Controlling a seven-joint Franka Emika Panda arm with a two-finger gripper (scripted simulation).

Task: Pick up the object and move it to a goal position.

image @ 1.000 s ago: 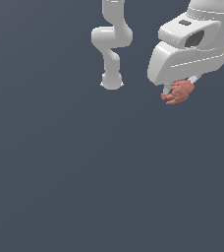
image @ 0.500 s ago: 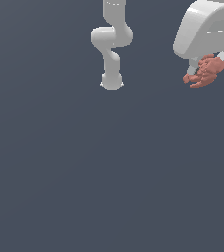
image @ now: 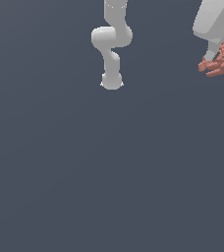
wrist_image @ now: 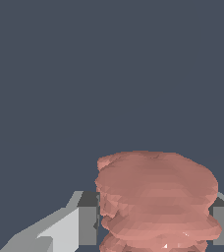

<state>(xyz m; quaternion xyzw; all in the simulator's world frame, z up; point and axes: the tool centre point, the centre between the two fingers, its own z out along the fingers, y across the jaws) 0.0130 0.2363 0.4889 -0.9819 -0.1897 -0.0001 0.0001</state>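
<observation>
While it hangs in the air at the far upper edge on the exterior view's right, the object [image: 221, 59], a salmon-red lumpy chunk with a ridged, bumpy surface, sits clamped in the gripper [image: 213, 55] with nothing but flat dark grey ground [image: 109, 172] behind and below it. From the wrist view the object [wrist_image: 155, 202] fills the gap between the two fingers [wrist_image: 87, 224], its layered sides pressed against the dark inner pads on both sides, so the gripper [wrist_image: 155, 224] is closed on it and grasping it. In the exterior view only the lower part of the white hand shows, cut off by the picture's top and right edges, with the chunk bulging out just under it. Well apart from this, toward the upper middle of the exterior view, the white arm's base [image: 111, 81] stands on the ground, its jointed links rising and bending out of the top of the picture.
</observation>
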